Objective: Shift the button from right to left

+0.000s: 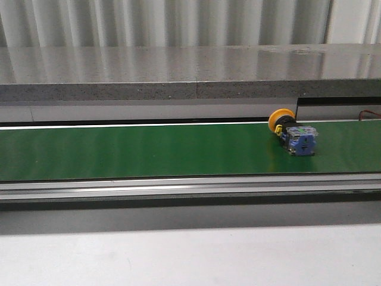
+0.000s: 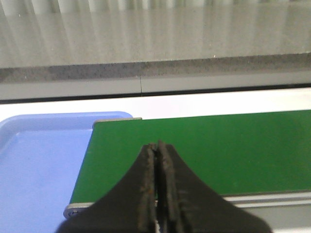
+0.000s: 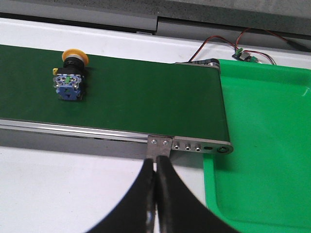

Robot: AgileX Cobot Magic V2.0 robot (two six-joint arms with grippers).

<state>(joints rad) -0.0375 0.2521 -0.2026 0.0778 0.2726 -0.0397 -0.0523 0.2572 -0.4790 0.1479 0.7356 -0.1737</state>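
Lying on the green belt (image 1: 149,149): button (image 1: 293,132).

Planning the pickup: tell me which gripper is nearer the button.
Right. The button lies on the green belt in the right gripper's view, near the belt's green-tray end. The left gripper sits shut at the blue-tray end, button out of its view.

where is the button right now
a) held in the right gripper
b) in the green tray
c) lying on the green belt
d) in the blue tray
c: the button lies on its side on the green belt, toward its right end, with no gripper touching it; the right gripper is shut and empty, off the belt's near edge.
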